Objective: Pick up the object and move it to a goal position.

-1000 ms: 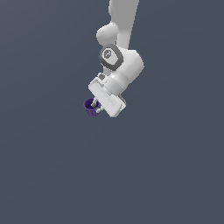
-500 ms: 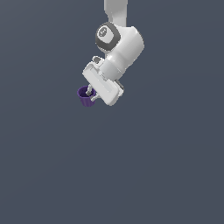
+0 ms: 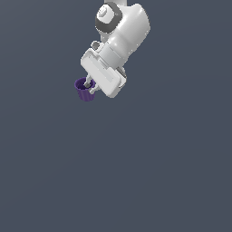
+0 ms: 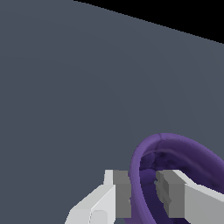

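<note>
The exterior view shows the white arm (image 3: 122, 31) tilted, with the gripper (image 3: 89, 85) at its lower end toward the exterior view's left. The purple cup (image 3: 83, 91) hangs at the fingertips, tilted, above the grey floor (image 3: 136, 181); contact with the floor cannot be confirmed from this view. The wrist view supplies what the exterior view lacks: the two grey pads (image 4: 122, 192) stand on either side of the cup's wall (image 4: 136, 183), one outside and one inside the hollow, clamped on the rim. The gripper (image 4: 143, 194) is thus closed on the cup (image 4: 183, 153).

Compared with one second ago, the arm and the held cup sit higher in the exterior view and further toward its left.
</note>
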Robot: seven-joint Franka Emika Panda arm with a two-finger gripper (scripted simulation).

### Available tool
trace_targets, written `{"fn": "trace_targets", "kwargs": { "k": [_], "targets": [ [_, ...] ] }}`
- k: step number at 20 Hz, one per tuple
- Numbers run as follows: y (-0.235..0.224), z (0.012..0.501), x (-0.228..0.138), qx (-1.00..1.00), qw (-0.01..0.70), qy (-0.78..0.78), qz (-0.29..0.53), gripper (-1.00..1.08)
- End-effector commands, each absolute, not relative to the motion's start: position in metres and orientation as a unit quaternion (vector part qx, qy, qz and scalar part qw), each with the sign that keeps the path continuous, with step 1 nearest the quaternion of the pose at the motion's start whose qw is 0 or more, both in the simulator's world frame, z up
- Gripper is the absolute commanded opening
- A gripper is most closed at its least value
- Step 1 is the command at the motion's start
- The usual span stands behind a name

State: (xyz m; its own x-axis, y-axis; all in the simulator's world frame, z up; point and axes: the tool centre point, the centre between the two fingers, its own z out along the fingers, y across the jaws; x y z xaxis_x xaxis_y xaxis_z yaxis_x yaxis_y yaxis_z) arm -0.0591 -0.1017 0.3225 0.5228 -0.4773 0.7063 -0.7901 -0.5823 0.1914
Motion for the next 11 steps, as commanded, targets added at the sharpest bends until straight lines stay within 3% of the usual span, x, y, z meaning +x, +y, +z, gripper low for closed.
{"fn": "trace_targets", "kwargs": {
  "k": [1,11],
  "targets": [
    [-0.103,0.334,-0.06,0.834,0.255,-0.379,0.308,-1.0],
    [-0.105,0.356,-0.061,0.834,0.255,-0.379,0.31,-1.0]
  ]
}}
